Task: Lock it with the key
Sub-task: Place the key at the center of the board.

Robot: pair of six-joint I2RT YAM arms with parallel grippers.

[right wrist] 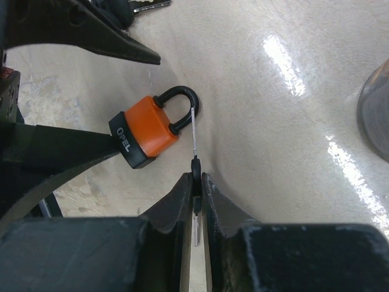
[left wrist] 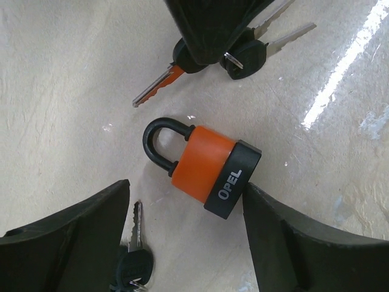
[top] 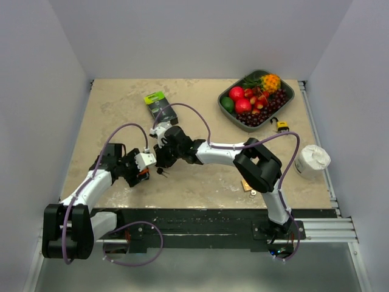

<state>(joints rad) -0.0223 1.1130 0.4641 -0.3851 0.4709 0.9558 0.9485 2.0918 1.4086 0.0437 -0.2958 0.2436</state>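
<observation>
An orange padlock (left wrist: 203, 164) with a black base marked OPEL and a black shackle lies flat on the table. My left gripper (left wrist: 185, 210) is open around its base end, and the right finger (left wrist: 298, 237) touches the black base. A loose black-headed key (left wrist: 136, 240) lies by the left finger (left wrist: 73, 243). My right gripper (right wrist: 196, 179) is shut on a key (right wrist: 195, 137) whose blade points at the shackle of the padlock (right wrist: 146, 131). More keys of that bunch (left wrist: 243, 52) hang below the right gripper. In the top view both grippers (top: 146, 165) (top: 163, 158) meet left of centre.
A grey tray of fruit (top: 289, 97) stands at the back right, with a small yellow padlock (top: 281, 125) in front of it. A green box (top: 160, 104) lies behind the grippers. A white roll (top: 313, 160) sits at the right edge.
</observation>
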